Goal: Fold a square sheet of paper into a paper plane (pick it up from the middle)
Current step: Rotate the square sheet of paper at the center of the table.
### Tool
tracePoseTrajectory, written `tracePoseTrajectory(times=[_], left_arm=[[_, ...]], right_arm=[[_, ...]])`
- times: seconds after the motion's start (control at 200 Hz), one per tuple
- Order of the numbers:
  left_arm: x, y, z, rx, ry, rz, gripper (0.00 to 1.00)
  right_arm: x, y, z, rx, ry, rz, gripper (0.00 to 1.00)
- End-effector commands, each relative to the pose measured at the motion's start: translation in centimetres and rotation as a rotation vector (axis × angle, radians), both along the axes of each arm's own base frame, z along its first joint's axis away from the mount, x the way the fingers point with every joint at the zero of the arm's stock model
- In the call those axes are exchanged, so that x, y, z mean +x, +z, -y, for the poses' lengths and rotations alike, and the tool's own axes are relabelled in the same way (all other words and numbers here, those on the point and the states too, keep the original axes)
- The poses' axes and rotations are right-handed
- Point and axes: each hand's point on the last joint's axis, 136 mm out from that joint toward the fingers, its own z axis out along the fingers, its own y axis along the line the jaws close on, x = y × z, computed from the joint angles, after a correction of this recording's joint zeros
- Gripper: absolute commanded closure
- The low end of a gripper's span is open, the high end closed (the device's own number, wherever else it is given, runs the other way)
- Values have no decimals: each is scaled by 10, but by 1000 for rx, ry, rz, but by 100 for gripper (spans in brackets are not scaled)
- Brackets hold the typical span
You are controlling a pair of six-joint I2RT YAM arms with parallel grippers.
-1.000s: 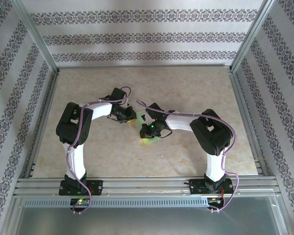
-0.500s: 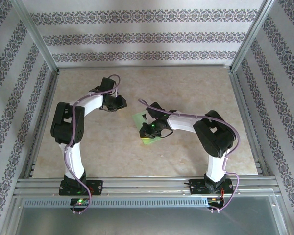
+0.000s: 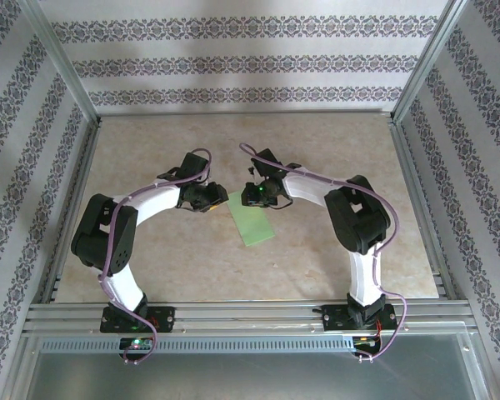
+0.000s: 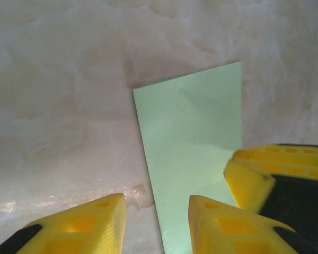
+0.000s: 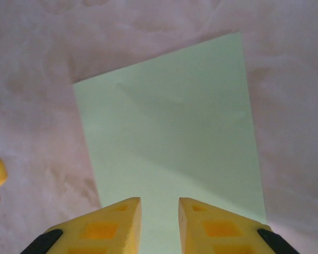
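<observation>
Leftmost, the left end effector hovered low over the counter. Its yellow fingers were apart and held nothing, and the paper's left long edge ran beneath the gap. The square sheet of paper lay flat just to its right (an oblong now, so probably folded in half). Its long axis slanted from the far-left corner toward the near right. The right end effector hung above the sheet's far short edge, its fingers a narrow slit apart and clamped on nothing. It looked the nearer of the two, being directly over the paper. Both tools crowded that far end, close beside each other, so each probably stood in the other's way.
</observation>
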Motion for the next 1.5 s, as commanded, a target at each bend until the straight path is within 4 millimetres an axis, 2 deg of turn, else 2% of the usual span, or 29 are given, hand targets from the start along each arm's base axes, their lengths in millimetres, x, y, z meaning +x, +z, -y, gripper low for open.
tracePoseTrajectory(times=[0.0,0.185,0.32,0.495,0.62,0.74,0.824,0.929,1.074,1.229,1.494], left_arm=[[8,11,5,-32,46,41,62],[7,13,11,-47,53,45,57],[4,16,20,-57,47,47,57],[-2,17,36,-104,28,38,57],[-7,17,47,-147,17,24,58],[-7,19,57,-185,-1,22,61],[-7,20,67,-212,-18,17,63],[-5,15,76,-224,-36,12,66],[3,3,73,-170,-33,10,70],[7,-7,71,-129,-24,2,72],[2,-34,61,-76,11,-59,74]], right_arm=[[9,-14,16,-85,-31,-20,73],[13,-30,32,-147,-152,-62,74],[10,-41,43,-172,-335,-105,76],[5,-36,43,-171,-540,-106,75],[10,-14,40,-106,-607,-79,75],[24,29,40,25,-592,-10,70],[23,57,46,106,-542,30,63],[5,65,58,142,-456,27,53],[-37,42,67,174,-340,-71,47],[-72,36,66,209,-260,-121,44],[-99,21,59,203,-223,-181,48]])
